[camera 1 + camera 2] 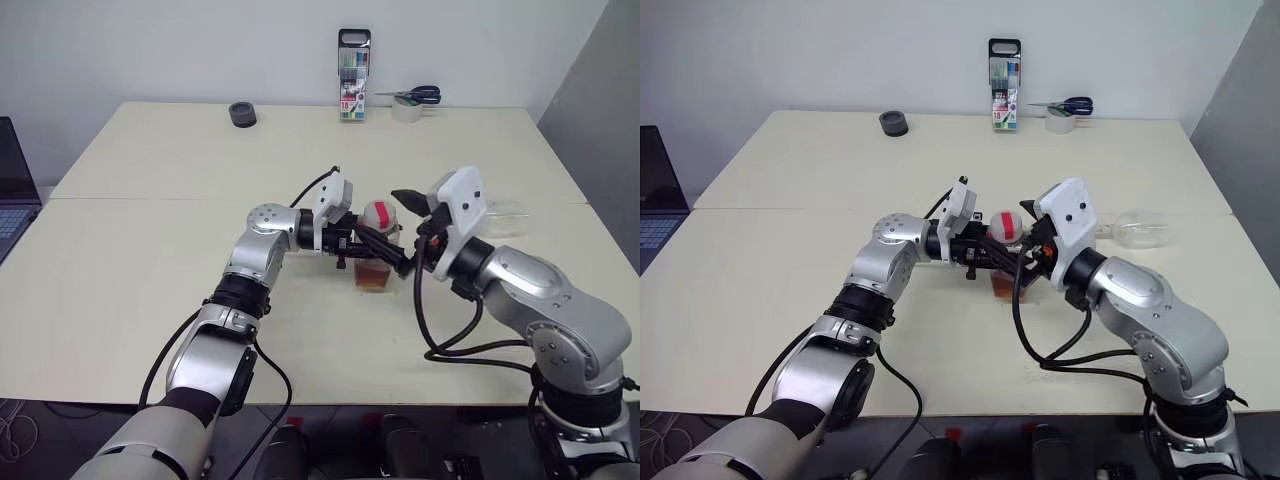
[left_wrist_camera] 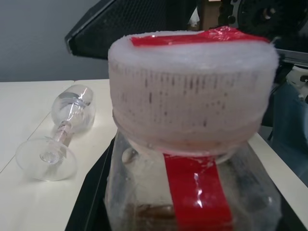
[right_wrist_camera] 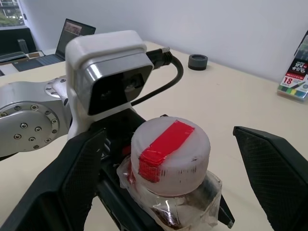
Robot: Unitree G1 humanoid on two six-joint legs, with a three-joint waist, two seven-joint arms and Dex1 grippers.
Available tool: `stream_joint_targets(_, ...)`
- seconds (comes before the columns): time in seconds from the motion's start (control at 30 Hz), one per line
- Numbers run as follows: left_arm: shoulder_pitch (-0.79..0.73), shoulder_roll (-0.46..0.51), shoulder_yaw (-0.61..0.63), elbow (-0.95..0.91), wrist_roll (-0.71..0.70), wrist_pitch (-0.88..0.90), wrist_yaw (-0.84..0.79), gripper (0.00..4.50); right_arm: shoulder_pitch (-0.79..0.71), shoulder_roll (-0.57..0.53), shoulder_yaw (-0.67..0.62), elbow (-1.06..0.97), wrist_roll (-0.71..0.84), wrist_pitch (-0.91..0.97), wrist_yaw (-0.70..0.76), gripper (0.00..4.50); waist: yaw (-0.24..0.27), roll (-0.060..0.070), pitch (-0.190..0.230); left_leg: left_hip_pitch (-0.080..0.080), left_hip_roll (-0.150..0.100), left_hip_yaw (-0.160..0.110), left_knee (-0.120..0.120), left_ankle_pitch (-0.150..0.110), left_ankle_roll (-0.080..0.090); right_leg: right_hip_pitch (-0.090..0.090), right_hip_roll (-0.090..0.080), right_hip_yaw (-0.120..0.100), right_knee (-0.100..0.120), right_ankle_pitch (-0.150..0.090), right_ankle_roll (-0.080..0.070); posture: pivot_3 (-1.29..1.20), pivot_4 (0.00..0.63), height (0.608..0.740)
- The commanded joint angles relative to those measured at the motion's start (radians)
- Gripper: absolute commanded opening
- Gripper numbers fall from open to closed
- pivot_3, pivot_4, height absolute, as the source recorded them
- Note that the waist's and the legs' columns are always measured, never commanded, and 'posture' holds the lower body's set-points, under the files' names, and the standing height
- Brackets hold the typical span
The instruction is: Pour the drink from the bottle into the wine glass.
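Jaws: your left gripper (image 1: 385,252) is clamped on the bottle (image 1: 377,250), right gripper (image 3: 168,159) spread wide around its cap.
Bottle's upright mid-tabletop (image 1: 150,260); wine glass (image 1: 1140,228) (lying on its side) sits off right.

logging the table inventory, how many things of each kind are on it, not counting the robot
bottle: 1
wine glass: 1
marker pack: 1
tape rolls (black, clear): 2
scissors: 1
total: 6
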Motion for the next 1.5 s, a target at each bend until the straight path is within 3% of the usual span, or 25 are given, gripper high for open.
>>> stream_joint_targets(0.03, -0.021, 0.0, 0.004, -0.015, -0.007, -0.026, -0.011, 1.76, -0.025, 0.017, 0.001, 0.001, -0.013, -0.024, -0.003, 4.5, 0.0, 0.0, 0.0, 0.0, 0.0, 0.0, 0.0, 0.0, 0.0, 0.0, 0.0, 0.0, 0.0, 0.0, 0.0, 0.0, 0.15, 0.74)
stream_joint_targets(0.13, -0.019, -0.001, 0.006, -0.013, -0.002, -0.032, -0.009, 1.76, -0.03, 0.028, 0.004, 0.013, -0.018, -0.028, 0.0, 3.92, -0.001, 0.0, 0.0, 0.0, 0.0, 0.0, 0.0, 0.0, 0.0, 0.0, 0.0, 0.0, 0.0, 0.0, 0.0, 0.0, 0.15, 0.74)
stream_joint_targets(0.33, -0.005, 0.007, 0.005, -0.017, 0.003, -0.043, -0.012, 1.76, -0.035, 0.036, 0.007, 0.02, -0.021, -0.057, 0.031, 1.93, -0.001, 0.0, 0.0, 0.0, 0.0, 0.0, 0.0, 0.0, 0.0, 0.0, 0.0, 0.0, 0.0, 0.0, 0.0, 0.0, 0.15, 0.74)
stream_joint_targets(0.47, 0.005, 0.012, 0.001, -0.03, 0.001, -0.04, -0.016, 1.76, -0.037, 0.001, 0.02, 0.042, -0.018, -0.124, 0.141, 1.94, -0.001, 0.0, 0.0, 0.0, 0.0, 0.0, 0.0, 0.0, 0.0, 0.0, 0.0, 0.0, 0.0, 0.0, 0.0, 0.0, 0.15, 0.74)
stream_joint_targets(0.67, -0.003, 0.022, -0.004, -0.014, 0.006, -0.065, -0.031, 1.75, -0.191, -0.259, 0.103, 0.364, -0.078, -0.354, 0.676, 1.94, -0.003, 0.001, 0.001, 0.001, 0.0, 0.001, 0.0, 0.0, 0.0, 0.0, 0.0, 0.0, 0.0, 0.0, 0.0, 0.0, 0.15, 0.74)
stream_joint_targets(0.87, -0.008, 0.022, -0.004, -0.004, 0.003, -0.075, -0.019, 1.74, -0.268, -0.271, 0.11, 0.509, -0.065, -0.374, 0.784, 1.94, -0.004, 0.001, 0.001, 0.0, 0.001, 0.001, 0.0, 0.0, 0.0, 0.0, 0.0, 0.0, 0.0, 0.0, 0.0, 0.0, 0.15, 0.74)
stream_joint_targets(0.9, -0.006, 0.02, -0.003, -0.006, 0.002, -0.073, -0.014, 1.74, -0.252, -0.269, 0.098, 0.504, -0.092, -0.392, 0.747, 1.94, -0.003, 0.001, 0.001, 0.0, 0.0, 0.001, 0.0, 0.0, 0.0, 0.0, 0.0, 0.0, 0.0, 0.0, 0.0, 0.0, 0.15, 0.74)
stream_joint_targets(1.07, -0.018, 0.007, 0.012, 0.015, -0.004, -0.055, 0.025, 1.74, -0.116, -0.234, -0.041, 0.3, -0.103, -0.365, 0.511, 3.58, 0.001, 0.001, 0.001, -0.001, -0.001, 0.0, 0.001, 0.0, 0.0, -0.001, -0.001, 0.0, 0.0, 0.0, 0.0, 0.0, 0.15, 0.74)
stream_joint_targets(1.17, -0.035, 0.0, 0.018, 0.047, 0.005, -0.067, 0.051, 1.74, -0.022, -0.184, -0.092, 0.124, -0.025, -0.244, 0.383, 3.58, 0.004, 0.001, 0.001, -0.002, -0.001, -0.001, 0.001, 0.0, 0.0, -0.001, -0.002, 0.0, 0.0, 0.0, 0.0, 0.0, 0.15, 0.74)
stream_joint_targets(1.27, -0.048, -0.007, 0.02, 0.08, 0.014, -0.09, 0.063, 1.74, 0.049, -0.09, -0.083, 0.001, -0.056, -0.204, 0.218, 3.58, 0.004, 0.001, 0.001, -0.002, 0.0, -0.001, 0.001, 0.0, 0.0, -0.001, -0.001, -0.001, 0.0, 0.0, 0.0, 0.0, 0.15, 0.74)
stream_joint_targets(1.5, -0.064, -0.018, 0.017, 0.112, 0.027, -0.116, 0.064, 1.74, 0.087, 0.082, 0.102, -0.062, -0.244, -0.174, -0.051, 3.58, -0.001, 0.001, 0.001, -0.001, 0.0, -0.001, 0.001, 0.0, 0.0, -0.001, 0.0, 0.0, 0.001, 0.0, 0.0, 0.0, 0.15, 0.74)
